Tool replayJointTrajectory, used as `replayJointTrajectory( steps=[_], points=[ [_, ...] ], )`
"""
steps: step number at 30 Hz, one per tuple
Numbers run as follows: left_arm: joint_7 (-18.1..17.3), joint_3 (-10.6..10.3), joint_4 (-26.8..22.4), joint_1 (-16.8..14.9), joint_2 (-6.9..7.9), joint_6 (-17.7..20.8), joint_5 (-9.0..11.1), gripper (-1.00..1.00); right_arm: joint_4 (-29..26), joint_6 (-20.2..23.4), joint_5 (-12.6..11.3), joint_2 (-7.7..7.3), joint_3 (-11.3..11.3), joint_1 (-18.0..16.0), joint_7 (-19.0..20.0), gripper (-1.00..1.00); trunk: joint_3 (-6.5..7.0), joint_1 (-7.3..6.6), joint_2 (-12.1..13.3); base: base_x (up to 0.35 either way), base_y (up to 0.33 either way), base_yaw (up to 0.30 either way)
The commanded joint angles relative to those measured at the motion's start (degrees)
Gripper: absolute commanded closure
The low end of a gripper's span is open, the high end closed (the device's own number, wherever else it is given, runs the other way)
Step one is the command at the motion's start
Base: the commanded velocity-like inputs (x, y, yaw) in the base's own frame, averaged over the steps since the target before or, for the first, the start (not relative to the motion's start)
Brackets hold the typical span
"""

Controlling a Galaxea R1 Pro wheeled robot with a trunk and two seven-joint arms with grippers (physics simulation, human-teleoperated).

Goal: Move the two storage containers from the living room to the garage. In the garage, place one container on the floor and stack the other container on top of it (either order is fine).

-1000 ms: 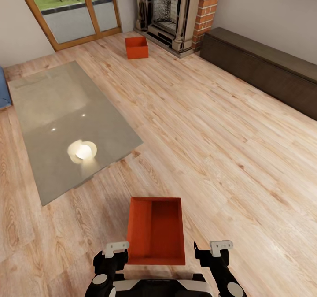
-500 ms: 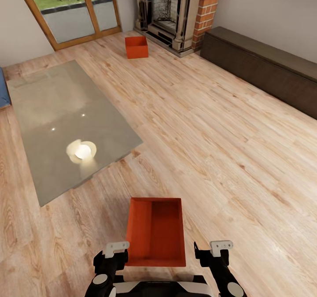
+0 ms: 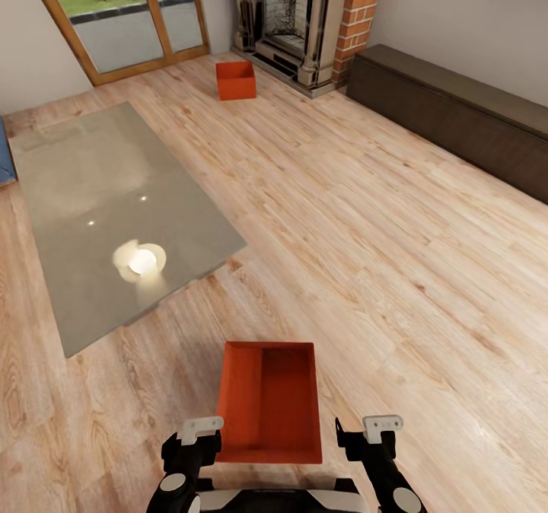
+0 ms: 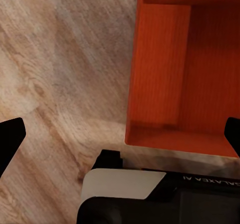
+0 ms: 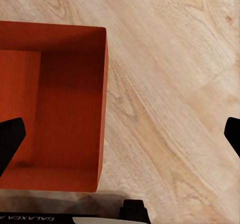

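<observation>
Two orange-red bins sit on the light wood-plank floor (image 3: 365, 216) of the living room. The near bin (image 3: 269, 401) rests on the planks right in front of the robot, open side up, with nothing inside it, lying between the two arms. The far bin (image 3: 235, 81) stands well apart from it, near the brick-sided fireplace (image 3: 304, 18) and not far from the wood-framed glass doors (image 3: 122, 18). One grey tabletop (image 3: 114, 208) lies to the left, with one bright light reflection on it, and one long dark low cabinet (image 3: 457, 117) runs along the right wall. The left gripper (image 3: 199, 435) hangs just beside the near bin's left wall, its fingers spread wide and holding nothing. The right gripper (image 3: 365, 435) hangs to the right of the bin, clear of it, also spread wide and empty. In the wrist views the bin's ribbed base shows beside plain planks.
</observation>
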Motion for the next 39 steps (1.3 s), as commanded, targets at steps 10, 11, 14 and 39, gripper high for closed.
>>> replayJointTrajectory(
  steps=[10,11,14,39],
  points=[
    [0.4,-0.1,0.1,0.0,0.03,0.3,0.3,-1.00,-0.1,0.4,0.5,-0.01,0.1,0.0,-0.3,-1.00,-1.84,2.21,-4.1,-0.007,0.000,0.000],
    [0.4,-0.1,0.1,0.0,0.03,0.3,0.3,-1.00,-0.1,0.4,0.5,-0.01,0.1,0.0,-0.3,-1.00,-2.02,2.43,-4.5,-0.199,0.000,0.000],
    [0.4,-0.1,0.1,0.0,0.01,0.2,0.3,-1.00,-0.1,0.4,0.5,-0.01,0.1,0.0,-0.3,-1.00,-2.56,3.09,-5.7,-0.170,0.000,0.000],
    [0.4,-0.1,0.1,0.0,0.03,0.2,0.3,-1.00,-0.1,0.4,0.5,-0.01,0.1,0.0,-0.3,-1.00,-7.05,8.58,-15.7,-0.009,0.000,0.000]
  ],
)
